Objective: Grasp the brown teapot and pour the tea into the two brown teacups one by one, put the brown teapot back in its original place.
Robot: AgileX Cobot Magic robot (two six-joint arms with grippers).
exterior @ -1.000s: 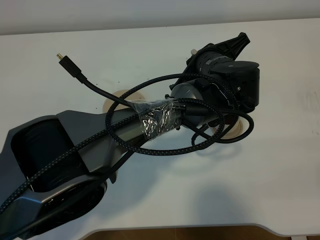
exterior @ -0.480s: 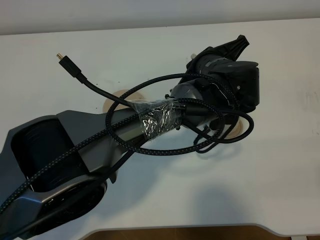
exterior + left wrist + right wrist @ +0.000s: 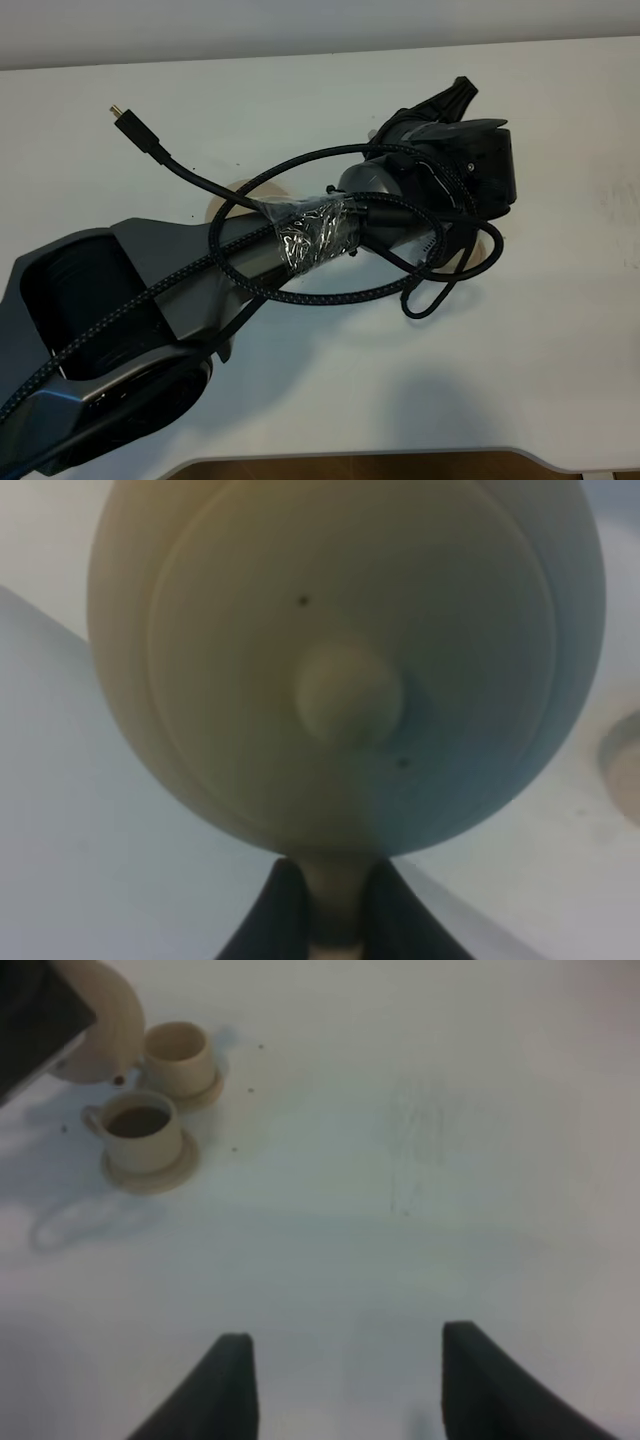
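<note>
- Filling the left wrist view, the teapot (image 3: pixel 340 670) is seen from above its lid, with the knob (image 3: pixel 348 690) at the middle.
- Its loop handle (image 3: pixel 335 895) is clamped between the dark fingers (image 3: pixel 268 925) of the left gripper (image 3: pixel 338 920).
- In the high view the left arm (image 3: pixel 160 250) is stretched from 8 o'clock towards 2 o'clock across the white table (image 3: pixel 560 330). The teapot is hidden beneath its wrist.
- A braided cable (image 3: pixel 330 295) is looped round that arm, and its plug (image 3: pixel 120 112) is raised at 11 o'clock.
- A tan saucer (image 3: pixel 232 190) is half covered by arm and cable at 10 o'clock.
- The right gripper (image 3: pixel 345 1380) is held over bare table with its fingers spread wide apart.
- Ahead of it, two cups are set side by side on small saucers. The near cup (image 3: pixel 140 1125) is filled with dark tea. The far cup (image 3: pixel 178 1052) looks pale inside, and whether it holds tea cannot be told.
- The teapot's spout (image 3: pixel 105 1020) is poised just beside the far cup.
</note>
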